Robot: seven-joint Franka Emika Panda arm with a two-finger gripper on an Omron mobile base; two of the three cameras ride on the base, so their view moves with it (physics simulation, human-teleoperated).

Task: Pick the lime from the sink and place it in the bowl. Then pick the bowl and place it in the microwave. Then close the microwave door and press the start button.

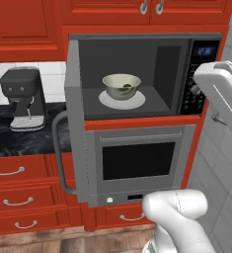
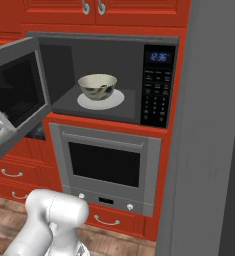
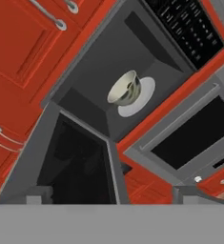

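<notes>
The microwave stands wide open, and there is the bowl sitting upright inside on the white plate, right about the middle of the dark cavity. From the right base view the bowl shows a dark patch low inside it — that looks like the lime, though at this size it could be part of the bowl's pattern. The door swings out to the left, edge-on to the left camera, its curved handle jutting toward the red drawers; in the right base view the door shows its dark glass window. The keypad sits on the right of the cavity with the blue display lit above it.

Below, the oven is closed. Off to the left, a coffee machine rests on the dark tabletop.

The hand view is rolled hard — the bowl and plate appear tilted, the door's window close below them. The fingertips sit at the bottom corners, jaws spread wide with nothing between them, well back from the bowl.
</notes>
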